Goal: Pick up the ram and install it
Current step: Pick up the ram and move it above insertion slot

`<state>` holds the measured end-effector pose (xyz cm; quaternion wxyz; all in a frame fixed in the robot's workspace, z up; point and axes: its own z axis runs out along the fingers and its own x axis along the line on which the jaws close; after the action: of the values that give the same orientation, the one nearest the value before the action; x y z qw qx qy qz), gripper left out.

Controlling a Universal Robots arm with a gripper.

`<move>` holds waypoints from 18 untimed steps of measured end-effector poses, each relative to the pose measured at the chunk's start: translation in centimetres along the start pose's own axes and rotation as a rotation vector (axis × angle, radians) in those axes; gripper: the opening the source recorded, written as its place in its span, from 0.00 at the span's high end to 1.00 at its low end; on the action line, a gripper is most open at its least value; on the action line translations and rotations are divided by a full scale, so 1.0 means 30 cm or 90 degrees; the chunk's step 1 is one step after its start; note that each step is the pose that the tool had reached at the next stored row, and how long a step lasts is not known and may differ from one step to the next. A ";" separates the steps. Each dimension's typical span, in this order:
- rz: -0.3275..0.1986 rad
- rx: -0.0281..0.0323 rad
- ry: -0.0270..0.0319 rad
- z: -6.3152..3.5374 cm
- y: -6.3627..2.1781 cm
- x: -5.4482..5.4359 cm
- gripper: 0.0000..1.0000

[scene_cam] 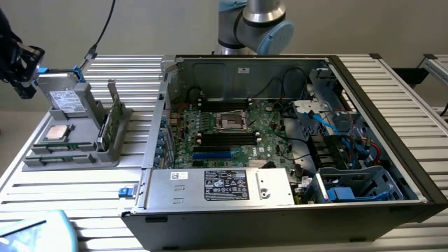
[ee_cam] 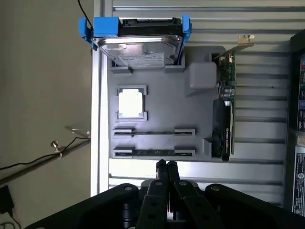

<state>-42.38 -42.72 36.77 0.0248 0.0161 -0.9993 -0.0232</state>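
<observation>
Gripper (ee_cam: 166, 165) is hanging w/ fingers shut tight, holding nothing. Ram (ee_cam: 153, 152) is standing on edge in a gray tray (ee_cam: 164, 102) slot, near the fingertips. 2nd stick (ee_cam: 153, 132) is standing in next slot over.

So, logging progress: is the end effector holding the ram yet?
No, the end effector is shut empty and the ram sits in the grey holder.

Grey tray (ee_cam: 162, 95) bearing silver hard drive (ee_cam: 143, 50) with bright blue bracket (ee_cam: 105, 28), pale silver processor (ee_cam: 131, 103), dark green ram (ee_cam: 153, 152) and green-and-black card (ee_cam: 228, 90) at its edge; under the tray, ribbed silver-white table (ee_cam: 267, 95); beside the tray, black gripper (ee_cam: 166, 164) and black computer case (scene_cam: 280, 231) holding green motherboard (scene_cam: 273, 131).
</observation>
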 end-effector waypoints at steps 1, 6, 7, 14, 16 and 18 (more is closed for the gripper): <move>-0.012 0.0006 0.0006 0.001 0.000 0.000 0.90; -0.070 0.0035 0.0034 0.007 0.000 0.000 0.90; -0.081 0.0040 0.0040 0.008 0.000 0.000 0.90; -0.163 0.0038 0.0074 0.023 -0.001 -0.001 0.90; -0.185 0.0039 0.0083 0.028 -0.001 -0.001 0.90; -0.209 0.0039 0.0093 0.033 -0.002 -0.002 0.90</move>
<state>-42.39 -42.72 35.77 0.0278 0.1794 -0.9831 -0.0237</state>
